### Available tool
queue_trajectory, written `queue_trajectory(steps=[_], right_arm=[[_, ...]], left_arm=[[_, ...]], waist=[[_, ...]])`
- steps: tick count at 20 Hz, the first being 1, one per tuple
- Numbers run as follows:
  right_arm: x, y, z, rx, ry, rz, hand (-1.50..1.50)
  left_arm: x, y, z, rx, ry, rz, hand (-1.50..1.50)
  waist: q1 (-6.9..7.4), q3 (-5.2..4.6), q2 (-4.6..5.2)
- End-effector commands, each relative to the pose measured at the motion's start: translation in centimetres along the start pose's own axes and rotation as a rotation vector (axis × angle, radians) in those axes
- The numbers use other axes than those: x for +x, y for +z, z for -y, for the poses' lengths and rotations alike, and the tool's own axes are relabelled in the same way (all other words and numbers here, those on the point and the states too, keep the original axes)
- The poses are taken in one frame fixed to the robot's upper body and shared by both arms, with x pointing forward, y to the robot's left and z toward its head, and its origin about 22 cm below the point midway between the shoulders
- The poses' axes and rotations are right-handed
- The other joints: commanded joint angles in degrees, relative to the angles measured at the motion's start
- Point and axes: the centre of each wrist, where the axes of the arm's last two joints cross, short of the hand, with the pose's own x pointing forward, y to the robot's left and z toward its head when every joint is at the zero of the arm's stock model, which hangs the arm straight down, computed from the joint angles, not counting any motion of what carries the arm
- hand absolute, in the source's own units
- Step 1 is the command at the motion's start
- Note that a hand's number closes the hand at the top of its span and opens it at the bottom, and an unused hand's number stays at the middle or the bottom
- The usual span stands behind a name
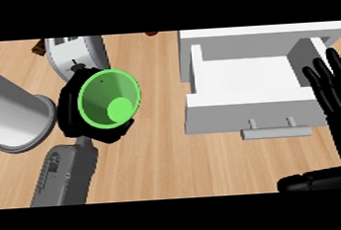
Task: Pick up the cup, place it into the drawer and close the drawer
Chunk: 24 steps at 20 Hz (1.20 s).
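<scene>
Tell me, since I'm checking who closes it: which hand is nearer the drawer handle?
Right. The right hand rests open, fingers up, beside the open drawer's right side, near the handle. The left hand is far to its left, curled around the green cup.

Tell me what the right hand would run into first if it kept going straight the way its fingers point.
The right hand, open with fingers pointing away from the robot, would probably meet the white drawer unit's right corner first, just beyond the fingertips by the open drawer. Its height is unclear, so it might pass above.

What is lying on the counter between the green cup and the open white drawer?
Nothing: in the head view, only bare wooden counter lies between the green cup and the drawer.
</scene>
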Motion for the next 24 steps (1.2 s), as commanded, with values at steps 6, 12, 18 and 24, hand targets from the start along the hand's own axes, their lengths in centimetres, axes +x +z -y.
queue_trajectory(steps=[6, 12, 18, 24], right_arm=[[0.1, -1.7, -0.3, 0.011, 0.029, 0.021, -1.50], [-0.8, -0.6, -0.1, -0.008, 0.006, -0.001, -1.50], [-0.3, -1.3, -0.2, -0.003, 0.011, 0.001, -1.50], [1.1, 0.6, -0.8, -0.008, -0.005, 0.018, -1.50]], left_arm=[[3.6, -6.6, 5.4, -0.041, -0.050, 0.008, 1.50], [3.4, -10.8, 7.9, -0.052, -0.092, -0.007, 1.50], [4.2, -12.4, 11.7, -0.090, -0.119, -0.021, 1.50], [3.1, -16.2, 13.7, -0.087, -0.156, -0.093, 1.50]], waist=[[-0.14, -0.02, 0.12], [-0.49, -0.02, 0.20], [-0.41, -0.01, 0.17], [-1.65, -0.01, 0.38]])
